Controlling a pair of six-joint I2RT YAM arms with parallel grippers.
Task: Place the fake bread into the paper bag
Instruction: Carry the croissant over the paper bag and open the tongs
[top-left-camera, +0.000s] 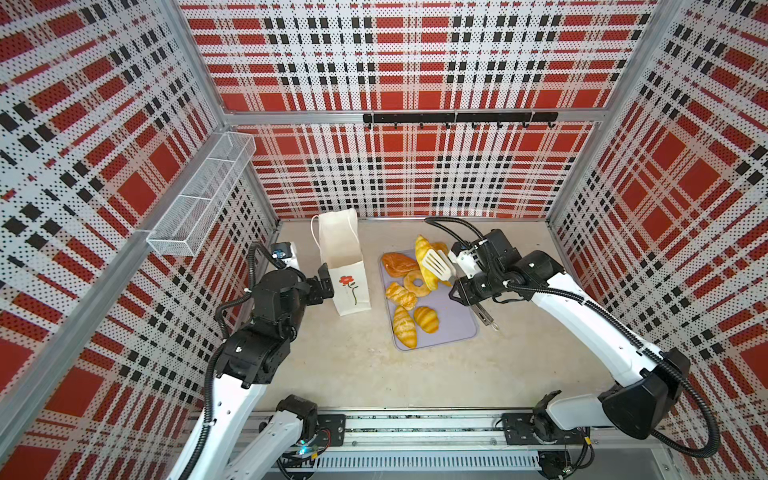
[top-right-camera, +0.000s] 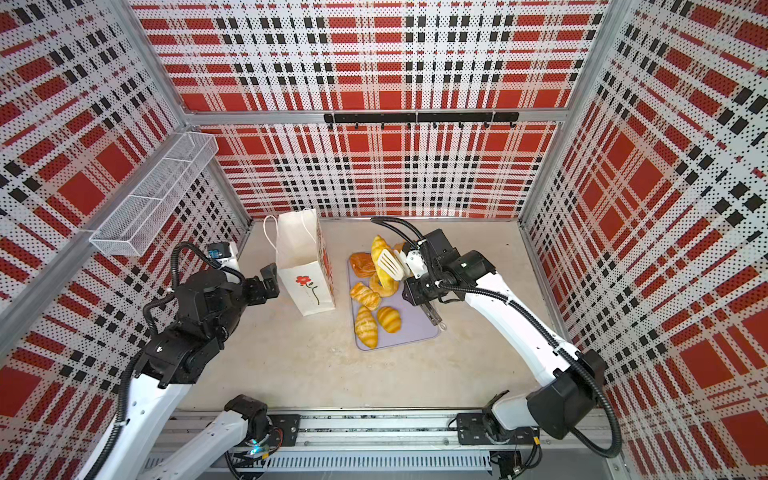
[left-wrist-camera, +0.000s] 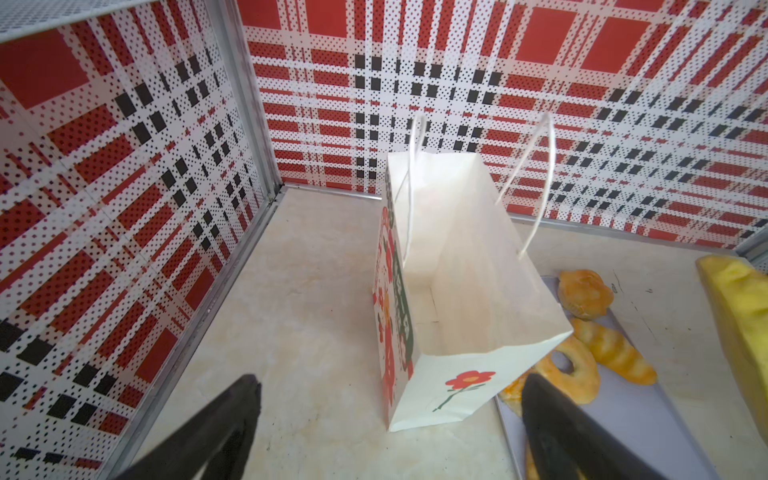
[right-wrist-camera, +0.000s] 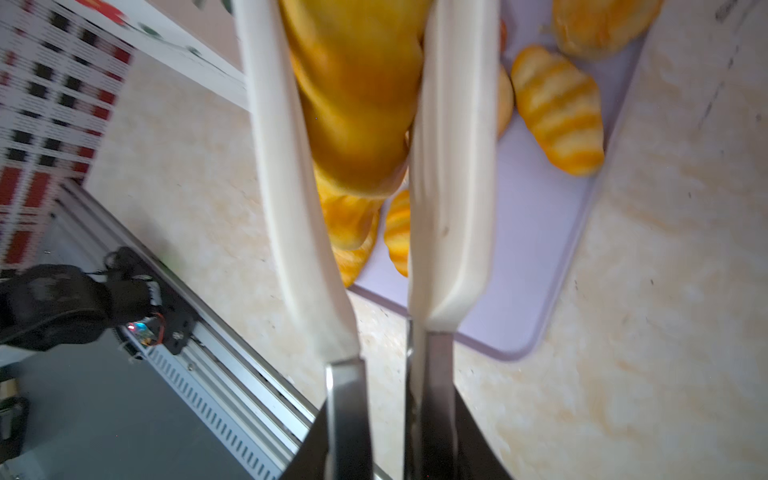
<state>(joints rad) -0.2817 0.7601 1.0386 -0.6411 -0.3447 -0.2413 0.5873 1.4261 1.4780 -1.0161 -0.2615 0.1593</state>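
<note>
White tongs (top-left-camera: 438, 266) clamped in my right gripper (right-wrist-camera: 390, 436) pinch a yellow croissant (top-left-camera: 422, 249). My left gripper (top-left-camera: 325, 284) gapes wide beside the paper bag (top-left-camera: 349, 286).

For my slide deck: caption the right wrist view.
Right gripper squeezes white tongs around a long golden pastry above the lilac tray.

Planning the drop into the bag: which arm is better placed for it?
Right. The right gripper is shut on the tongs, which clamp a long bread piece above the tray. The left gripper is open and empty next to the bag.
</note>
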